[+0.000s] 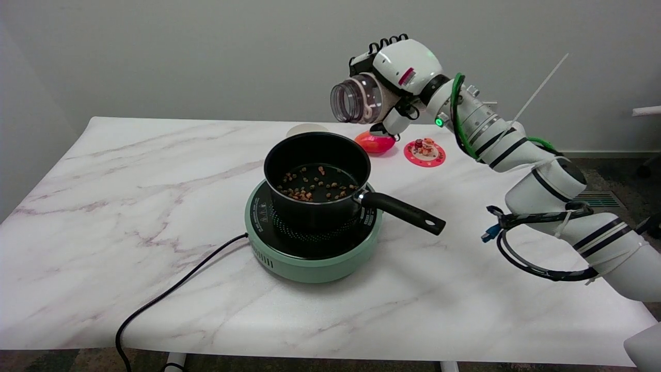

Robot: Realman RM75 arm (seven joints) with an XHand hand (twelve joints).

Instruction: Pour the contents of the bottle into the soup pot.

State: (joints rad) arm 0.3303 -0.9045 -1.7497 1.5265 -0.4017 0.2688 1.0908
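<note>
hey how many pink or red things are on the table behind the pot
2: a red-pink rounded object just behind the pot, below the robot hand, and a pink disc to its right. Others may be hidden.

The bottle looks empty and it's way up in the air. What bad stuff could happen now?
1. The bottle lies sideways in the right hand, high above the table. If the grip loosens, it could fall onto the soup pot or the pink dish.
2. The pot's long handle sticks out toward the arm. A low move back could bump it and slide the pot off the green burner, spilling the pieces inside.
</note>
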